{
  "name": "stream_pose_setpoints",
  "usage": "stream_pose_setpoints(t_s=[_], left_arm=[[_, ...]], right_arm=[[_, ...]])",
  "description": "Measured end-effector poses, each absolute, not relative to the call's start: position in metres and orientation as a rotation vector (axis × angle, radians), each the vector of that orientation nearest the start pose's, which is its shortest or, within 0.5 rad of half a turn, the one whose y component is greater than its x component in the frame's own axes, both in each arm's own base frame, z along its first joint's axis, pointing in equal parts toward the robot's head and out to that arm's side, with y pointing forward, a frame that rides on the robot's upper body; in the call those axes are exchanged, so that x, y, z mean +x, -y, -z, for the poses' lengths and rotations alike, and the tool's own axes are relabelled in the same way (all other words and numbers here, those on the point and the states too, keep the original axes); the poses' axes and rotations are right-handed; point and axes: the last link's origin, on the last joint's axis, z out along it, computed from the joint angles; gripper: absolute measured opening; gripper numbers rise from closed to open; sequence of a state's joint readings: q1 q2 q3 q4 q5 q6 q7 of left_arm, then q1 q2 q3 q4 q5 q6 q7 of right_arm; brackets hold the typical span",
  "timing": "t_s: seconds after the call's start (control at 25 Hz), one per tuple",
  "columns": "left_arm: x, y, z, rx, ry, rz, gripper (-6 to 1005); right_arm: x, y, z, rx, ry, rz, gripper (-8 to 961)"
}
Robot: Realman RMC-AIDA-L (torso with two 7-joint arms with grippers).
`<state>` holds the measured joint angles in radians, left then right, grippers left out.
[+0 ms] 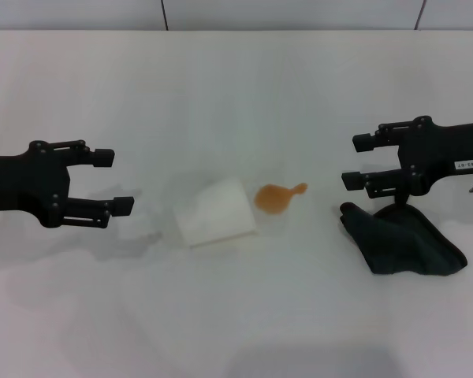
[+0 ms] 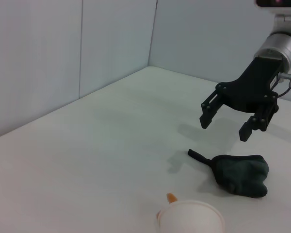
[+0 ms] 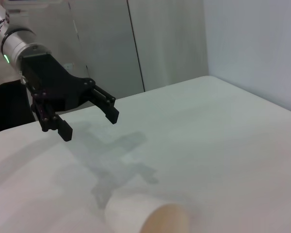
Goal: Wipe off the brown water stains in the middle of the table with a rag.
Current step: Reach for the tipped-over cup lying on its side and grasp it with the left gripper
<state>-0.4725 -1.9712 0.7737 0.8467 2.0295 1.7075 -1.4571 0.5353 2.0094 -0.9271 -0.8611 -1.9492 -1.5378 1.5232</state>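
The brown water stain [image 1: 276, 196], an orange-brown blot with a thin tail, lies in the middle of the white table [image 1: 236, 87]. Its tip shows in the left wrist view [image 2: 171, 197]. The dark rag [image 1: 402, 238] lies crumpled to the stain's right, and also shows in the left wrist view [image 2: 238, 173]. My right gripper [image 1: 355, 161] is open and empty, hovering just above the rag without touching it; the left wrist view shows it too [image 2: 225, 129]. My left gripper [image 1: 113, 182] is open and empty at the left, above the table, and shows in the right wrist view [image 3: 89, 124].
A white paper cup [image 1: 217, 213] lies on its side just left of the stain, its tan inside showing in the right wrist view [image 3: 148, 216]. It also shows in the left wrist view [image 2: 189, 218]. Grey wall panels stand behind the table.
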Motion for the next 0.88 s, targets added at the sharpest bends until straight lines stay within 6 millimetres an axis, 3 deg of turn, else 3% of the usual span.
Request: stream_pose_setpoints(t_s=[0.88], left_arm=[[-0.264,-0.331,-0.055,-2.851,0.532,0.456,878]], right_arm=[[0.236,-0.352,-0.027,-2.829,-0.433,-0.478,708]])
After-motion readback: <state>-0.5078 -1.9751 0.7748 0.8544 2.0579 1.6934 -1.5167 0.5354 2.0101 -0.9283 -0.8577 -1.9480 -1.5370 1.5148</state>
